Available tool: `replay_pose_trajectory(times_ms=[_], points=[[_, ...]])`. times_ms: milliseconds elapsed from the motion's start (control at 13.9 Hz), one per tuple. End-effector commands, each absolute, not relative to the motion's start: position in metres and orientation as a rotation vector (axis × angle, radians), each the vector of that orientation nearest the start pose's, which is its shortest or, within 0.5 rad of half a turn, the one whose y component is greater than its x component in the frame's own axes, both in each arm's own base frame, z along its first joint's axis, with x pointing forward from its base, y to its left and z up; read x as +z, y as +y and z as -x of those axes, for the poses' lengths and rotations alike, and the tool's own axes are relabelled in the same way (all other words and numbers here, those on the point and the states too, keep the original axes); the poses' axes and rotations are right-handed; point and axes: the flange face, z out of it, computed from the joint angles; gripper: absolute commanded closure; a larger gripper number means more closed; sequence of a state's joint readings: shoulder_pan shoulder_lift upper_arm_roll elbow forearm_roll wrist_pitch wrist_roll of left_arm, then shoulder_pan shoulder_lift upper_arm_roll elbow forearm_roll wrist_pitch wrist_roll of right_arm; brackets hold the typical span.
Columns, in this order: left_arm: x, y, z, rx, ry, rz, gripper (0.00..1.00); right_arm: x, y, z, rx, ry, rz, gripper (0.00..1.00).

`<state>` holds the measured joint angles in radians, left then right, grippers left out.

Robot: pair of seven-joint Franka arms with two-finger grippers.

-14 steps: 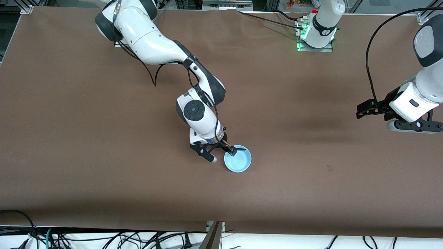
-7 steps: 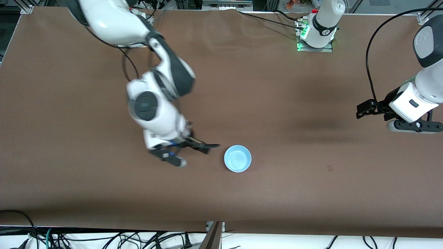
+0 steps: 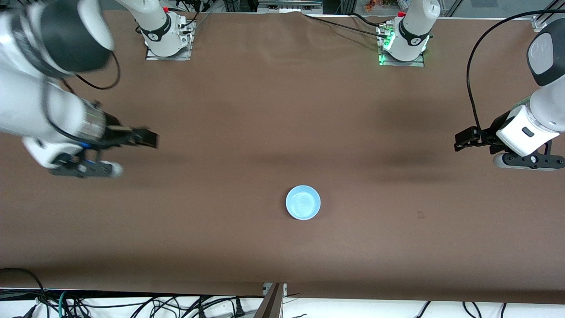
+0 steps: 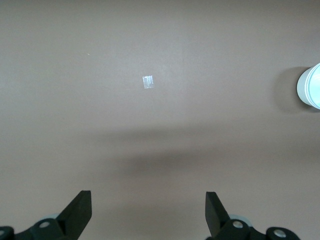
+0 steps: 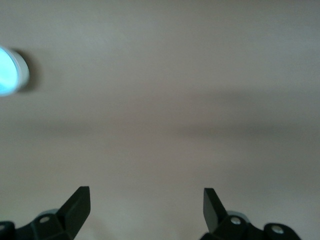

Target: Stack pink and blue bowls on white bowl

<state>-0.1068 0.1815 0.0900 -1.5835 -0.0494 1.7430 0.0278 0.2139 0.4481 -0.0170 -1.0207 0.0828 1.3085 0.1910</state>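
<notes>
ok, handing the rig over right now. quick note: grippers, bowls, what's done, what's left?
Right gripper: open, empty, up over bare table at the right arm's end.
Left gripper: open, empty, waiting over the left arm's end.
Blue bowl: upright mid-table, nothing in it, nothing touching it. It is the only bowl top visible; the left wrist view shows a white side under the rim, so it looks stacked, but the pink and white bowls cannot be told apart.
Done: apparently the stacking, blue on top.
Left: check the stack from the side, then park the arms.
</notes>
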Motion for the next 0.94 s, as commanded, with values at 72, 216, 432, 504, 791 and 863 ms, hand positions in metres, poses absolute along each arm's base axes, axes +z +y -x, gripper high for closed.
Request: replay_pose_trajectory(times_ms=[72,216,432,504,791,863], points=[[0.564,-0.027,-0.627,-0.067,0.106,3.149,0.0,0.597,0.085,-0.567,0.293,-0.146,3.109,0.0],[0.58,-0.029,-0.637,-0.124,0.102,3.141,0.0,0.595,0.07,-0.518,0.192,-0.15,3.132,0.0],[0.584,-0.02,-0.636,-0.125,0.079,3.142,0.0,0.602,0.073,-0.507,0.181,-0.179,3.136,0.0],[0.585,-0.018,-0.636,-0.129,0.074,3.141,0.0,0.608,0.075,-0.509,0.173,-0.215,3.146,0.0],[0.586,-0.002,-0.627,-0.041,0.022,3.142,0.0,0.616,0.079,-0.518,0.141,-0.222,3.155,0.0],[0.59,0.002,-0.622,-0.025,0.02,3.146,0.0,0.617,0.08,-0.517,0.136,-0.208,3.155,0.0]])
